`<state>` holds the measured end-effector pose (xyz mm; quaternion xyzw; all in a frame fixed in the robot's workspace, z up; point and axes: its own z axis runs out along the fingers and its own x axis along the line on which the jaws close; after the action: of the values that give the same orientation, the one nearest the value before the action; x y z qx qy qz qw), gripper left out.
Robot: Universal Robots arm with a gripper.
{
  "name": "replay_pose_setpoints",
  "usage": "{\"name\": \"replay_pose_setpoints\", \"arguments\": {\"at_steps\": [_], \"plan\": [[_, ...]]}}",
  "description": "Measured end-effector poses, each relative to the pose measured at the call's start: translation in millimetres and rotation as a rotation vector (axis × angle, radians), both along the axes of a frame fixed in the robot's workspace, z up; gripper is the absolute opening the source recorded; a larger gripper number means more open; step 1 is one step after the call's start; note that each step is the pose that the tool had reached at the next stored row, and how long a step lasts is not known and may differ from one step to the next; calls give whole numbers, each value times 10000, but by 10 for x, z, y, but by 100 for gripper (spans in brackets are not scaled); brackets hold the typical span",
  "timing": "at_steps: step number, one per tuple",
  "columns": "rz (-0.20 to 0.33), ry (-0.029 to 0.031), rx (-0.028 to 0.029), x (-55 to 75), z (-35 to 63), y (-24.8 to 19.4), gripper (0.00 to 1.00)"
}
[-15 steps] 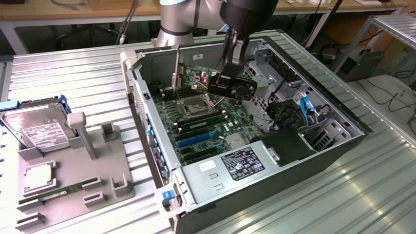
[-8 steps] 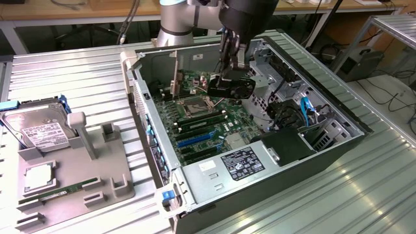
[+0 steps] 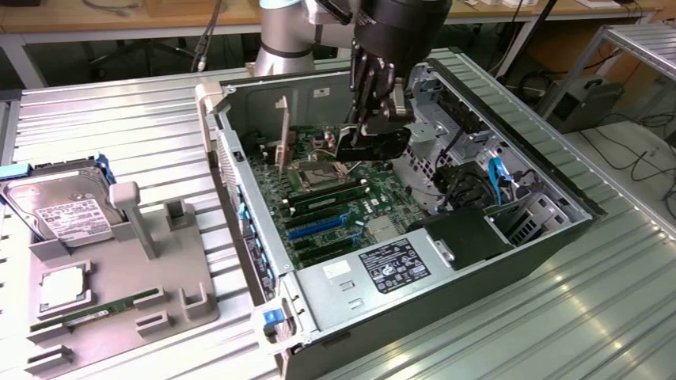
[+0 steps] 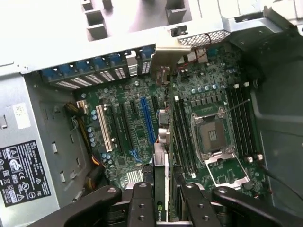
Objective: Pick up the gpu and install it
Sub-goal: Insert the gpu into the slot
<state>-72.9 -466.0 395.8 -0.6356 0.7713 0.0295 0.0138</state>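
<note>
While the fingers (image 4: pixel 142 203) hold it, gpu (image 4: pixel 162 137): on edge, high over the motherboard (image 4: pixel 128 94), not yet down at any slot. Its connector is not seated.
Gripper (image 4: pixel 165 191): above the case's opening. In the exterior view it hangs over the board's far end.
Fingers: one on each face of the card, clamped on its upper edge at the end away from the bracket (image 4: pixel 171 45).
Bracket: pale metal, up in the air, clear of the rear wall and its slot openings.
Socket (image 4: pixel 211 137): open, beside the gpu but apart from it.
Handling (judgement): light, thin and stiff. The bare board and its small parts are fragile. The edge connector will not forgive side load or twist.
Hold (judgement): flat faces near the upper edge, clear of chips, give the pads fair purchase. A pinch near one end lets the card tilt, so nearer mid-length is steadier.
Surface (image 3: pixel 106 119): holder (image 3: pixel 116 277) with hard drive (image 3: pixel 58 202) and RAM stick (image 3: pixel 95 311), well apart from the case, at the exterior view's left.
</note>
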Motion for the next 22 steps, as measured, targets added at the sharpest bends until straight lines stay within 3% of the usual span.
{"name": "replay_pose_setpoints", "arguments": {"at_steps": [6,7,22], "plan": [[1885,-47,-1,0,-58,0,26],[1978,-51,-1,0,-69,0,26],[2007,-81,-9,0,-345,-2,26]]}}
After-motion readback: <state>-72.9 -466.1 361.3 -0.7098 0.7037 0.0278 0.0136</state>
